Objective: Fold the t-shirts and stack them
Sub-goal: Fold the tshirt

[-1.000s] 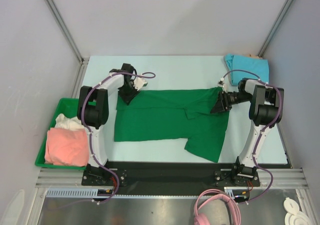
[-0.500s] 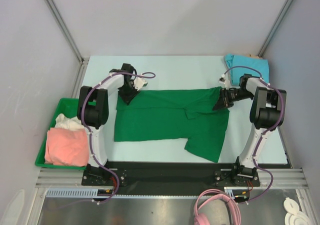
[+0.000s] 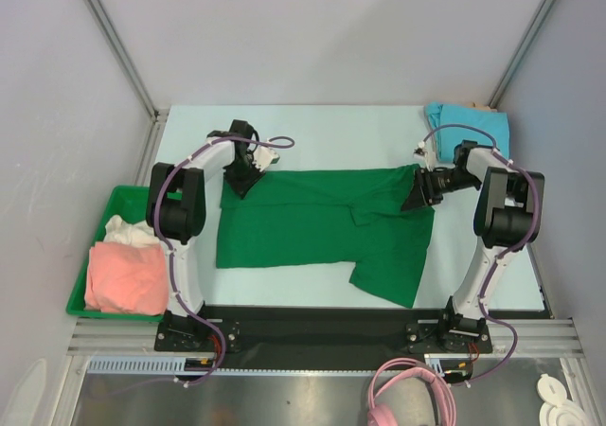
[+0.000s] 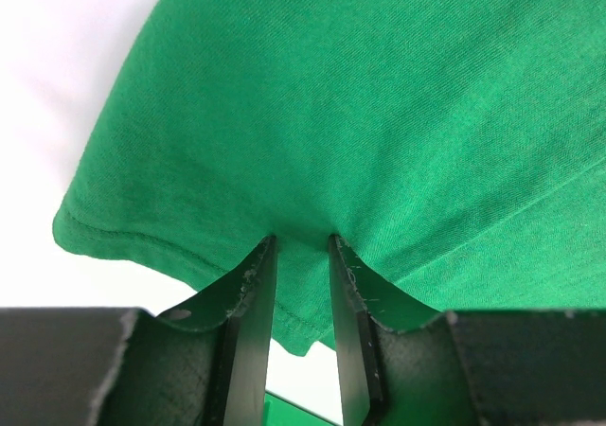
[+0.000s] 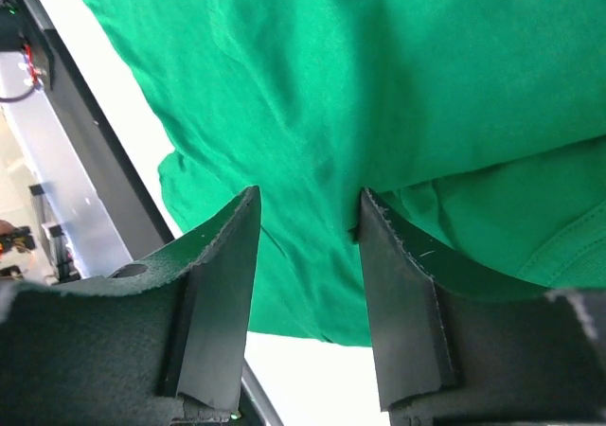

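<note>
A green t-shirt lies spread on the pale table, one sleeve pointing to the near edge. My left gripper is at its far left corner. In the left wrist view the jaws stand a narrow gap apart, their tips on the cloth and the hem showing between them. My right gripper is at the shirt's far right corner. In the right wrist view the jaws stand wide apart and hold nothing, with the shirt spread beyond them.
A folded blue t-shirt lies at the far right corner. A green bin left of the table holds a pink garment and a white one. A pair of pink headphones lies below the near rail.
The right arm's upper links have swung slightly to the right, with its gripper staying at the shirt's corner. The left arm and the shirt have not moved.
</note>
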You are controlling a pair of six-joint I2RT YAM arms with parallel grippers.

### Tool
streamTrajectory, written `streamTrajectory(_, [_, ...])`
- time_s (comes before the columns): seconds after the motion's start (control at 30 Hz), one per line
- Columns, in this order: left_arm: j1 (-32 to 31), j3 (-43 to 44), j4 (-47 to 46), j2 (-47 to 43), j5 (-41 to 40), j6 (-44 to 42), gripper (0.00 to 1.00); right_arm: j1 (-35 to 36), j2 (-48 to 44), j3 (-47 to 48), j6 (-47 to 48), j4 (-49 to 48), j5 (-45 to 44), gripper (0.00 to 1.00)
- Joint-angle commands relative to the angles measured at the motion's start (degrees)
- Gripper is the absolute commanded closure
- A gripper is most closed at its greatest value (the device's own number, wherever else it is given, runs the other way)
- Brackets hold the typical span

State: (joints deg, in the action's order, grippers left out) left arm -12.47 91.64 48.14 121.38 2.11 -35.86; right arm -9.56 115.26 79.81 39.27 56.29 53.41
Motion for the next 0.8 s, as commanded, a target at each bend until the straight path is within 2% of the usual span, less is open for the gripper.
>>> streamTrajectory(0.0, [-0.45, 0.48, 1.78, -1.58, 2.37, 0.70, 0.66, -0.89, -0.22, -0.97, 3.53, -0.13, 0.21, 0.50])
streamTrajectory(0.23, [-0.54, -2.16, 2.13, -3.78, 0.18, -0.53, 0.66, -0.98, 2.33, -2.28, 7.75, -1.80, -0.85, 0.49])
streamTrajectory(0.53, [-0.80, -1.99, 2.05, -4.40, -1.14, -0.88, 0.66, -0.28, 1.11, -4.75, 7.14, -3.29, -3.48, 0.49])
streamTrajectory(0.63, [-0.98, -1.55, 2.05, -3.96, -0.79, -0.62, 0.66, 0.07, 0.49, -5.37, 5.30, -5.31, -4.10, 0.51])
streamTrajectory(0.73, [-1.07, -1.02, 2.22, -3.70, -0.62, -0.71, 0.66, 0.60, 0.40, -5.28, 3.10, -7.24, -4.98, 0.59])
streamTrajectory(0.77, [-1.07, -0.93, 2.13, -3.70, -0.62, -0.62, 0.66, 0.68, 0.40, -5.28, 2.84, -7.95, -5.50, 0.64])
